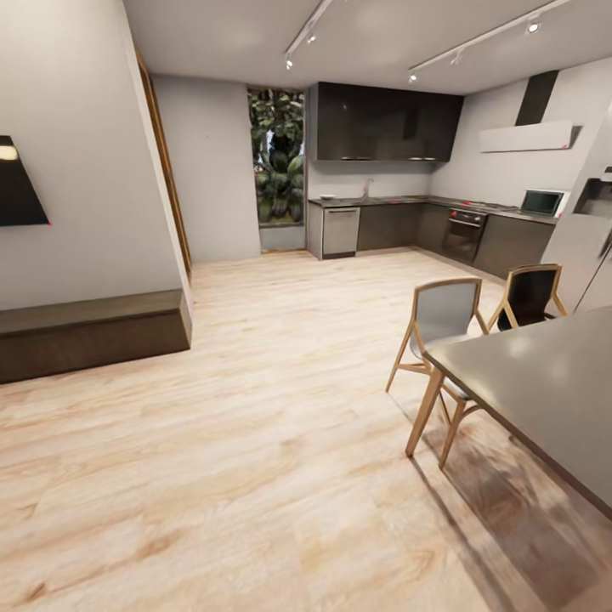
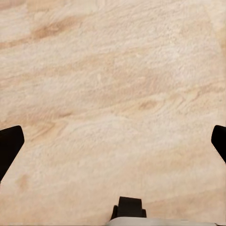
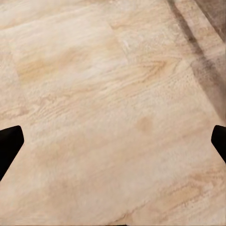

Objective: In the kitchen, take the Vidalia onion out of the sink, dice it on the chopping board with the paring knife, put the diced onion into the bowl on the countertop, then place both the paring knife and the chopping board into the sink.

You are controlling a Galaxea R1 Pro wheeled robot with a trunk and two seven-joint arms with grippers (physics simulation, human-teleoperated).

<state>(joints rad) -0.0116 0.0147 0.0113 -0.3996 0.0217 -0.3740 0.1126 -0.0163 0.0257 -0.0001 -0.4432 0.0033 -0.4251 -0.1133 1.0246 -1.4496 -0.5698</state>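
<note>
Pale wood floor (image 1: 255, 442) spreads across the room, and the robot is judged to be at the approach step, still well away from the work. The kitchen run stands along the far wall: dark upper cabinets (image 1: 382, 123), the grey countertop (image 1: 374, 201) beneath them, an oven (image 1: 465, 234). A faucet on that countertop hints at the sink, too small to make out, and onion, board, knife and bowl cannot be told at this range. Nearer, at right, a grey dining table (image 1: 544, 382) and two chairs (image 1: 442, 319) stand. Next comes driving forward past those chairs. Both wrist views look straight down at planks; left jaws (image 2: 113, 141) and right jaws (image 3: 113, 141) stand wide, holding nothing.
</note>
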